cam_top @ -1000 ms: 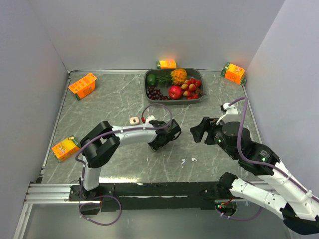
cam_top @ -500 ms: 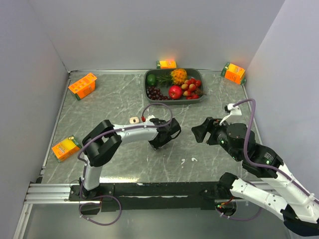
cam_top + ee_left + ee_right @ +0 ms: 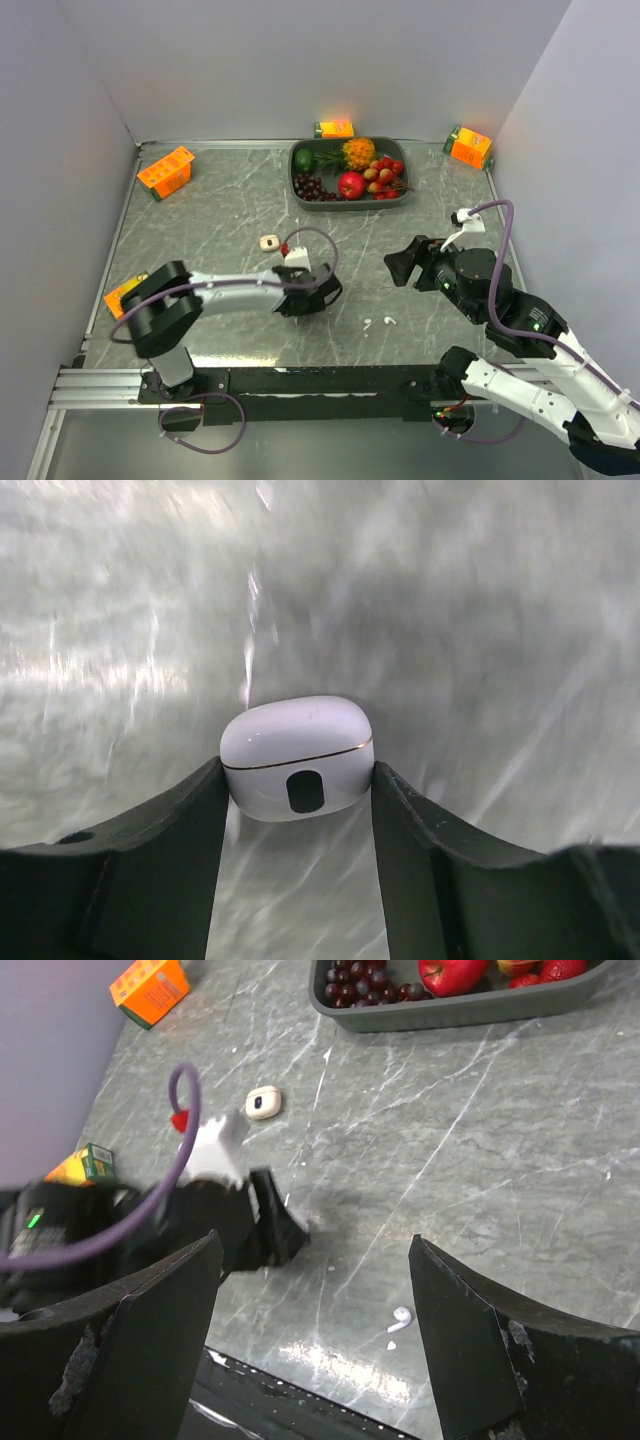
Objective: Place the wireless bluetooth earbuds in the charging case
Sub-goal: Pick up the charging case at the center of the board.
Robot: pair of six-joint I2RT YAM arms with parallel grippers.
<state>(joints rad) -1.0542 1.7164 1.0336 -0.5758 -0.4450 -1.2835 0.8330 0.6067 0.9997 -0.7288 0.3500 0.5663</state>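
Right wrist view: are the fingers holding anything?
No, the right fingers stand wide apart with a white earbud lying on the table in view between them.

From above, the left gripper (image 3: 302, 298) covered its own fingertips, hiding whatever lay between them. In its wrist view the fingers (image 3: 170, 850) ran off the bottom edge, the underside of the white glossy piece (image 3: 297, 742) pinched between them was out of sight, and the tabletop (image 3: 450, 600) beyond the fingertips was a blur. The right gripper (image 3: 315, 1248) had its fingers cut by the lower edge; past them the left arm was smeared and the tray (image 3: 470, 1005) was clipped at the top. The earbuds (image 3: 378, 322) were too small to tell their shape.
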